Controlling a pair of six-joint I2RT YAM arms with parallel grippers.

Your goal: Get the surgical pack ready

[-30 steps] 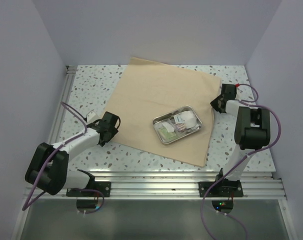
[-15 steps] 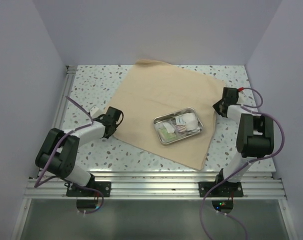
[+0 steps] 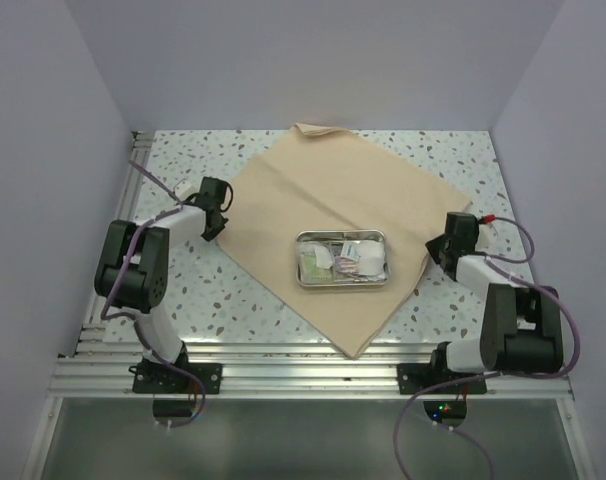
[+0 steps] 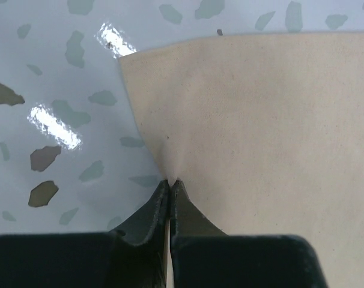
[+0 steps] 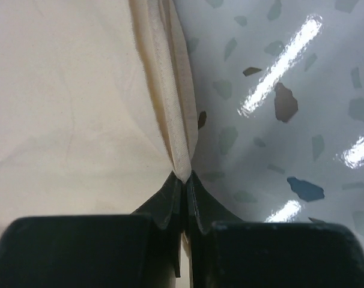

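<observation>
Tan cloth (image 3: pixel 328 190), opposite edges pinched in left hand (image 4: pixel 170 182), right hand (image 5: pixel 183 176)

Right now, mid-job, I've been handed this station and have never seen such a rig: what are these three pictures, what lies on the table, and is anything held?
These are two small robot arms bolted at the near edge of a speckled table. The wide picture comes from a fixed camera above and behind them, so the left arm is on the left. The other two are close-ups from a camera on each wrist, looking past its own two fingers. A large tan cloth lies spread on the table. On it sits a small steel tray holding little sachets. The left end effector is shut on the cloth's edge near its left corner. The right end effector is shut on the right edge, where the fabric bunches.
</observation>
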